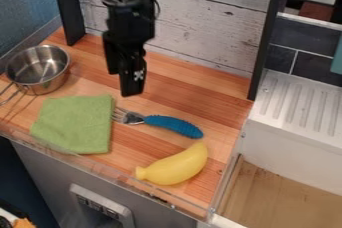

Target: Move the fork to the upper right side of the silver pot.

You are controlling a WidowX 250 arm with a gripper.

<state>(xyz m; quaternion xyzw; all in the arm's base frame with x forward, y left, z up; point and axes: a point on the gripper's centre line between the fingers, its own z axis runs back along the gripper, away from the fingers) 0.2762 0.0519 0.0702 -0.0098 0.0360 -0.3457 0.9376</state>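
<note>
The black gripper (131,84) hangs over the wooden counter, above and behind the fork; it is open. The fork (172,124) lies flat on the counter, its blue ridged handle pointing right and its metal tines at the right edge of the green cloth. At the counter's left stands the silver pot (38,69), with its wire handle toward the lower left. The gripper is to the right of the pot and touches neither it nor the fork.
A green cloth (75,123) lies between pot and fork. A yellow banana (175,165) rests near the front edge, below the fork. Black posts and a whitewashed plank wall (200,32) bound the back. At right are a white ribbed drainboard (302,104) and a sink basin.
</note>
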